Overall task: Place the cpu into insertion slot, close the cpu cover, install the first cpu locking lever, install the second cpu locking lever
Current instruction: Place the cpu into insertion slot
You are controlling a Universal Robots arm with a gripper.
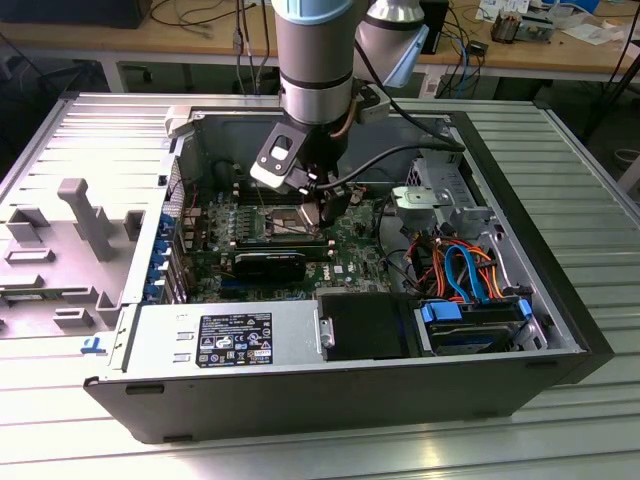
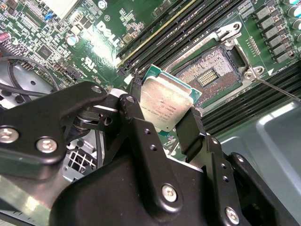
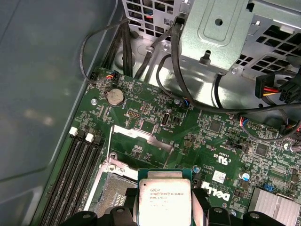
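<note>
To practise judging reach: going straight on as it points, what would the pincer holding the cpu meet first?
Probably the open insertion slot or its rim; the pincer holds the cpu above, though depth is unclear.

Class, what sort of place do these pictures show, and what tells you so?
Probably a robotics lab or electronics workshop: a robot arm, its hand holding a chip, works inside an open computer case on a ribbed metal table, with cable-strewn wooden benches behind.
</note>
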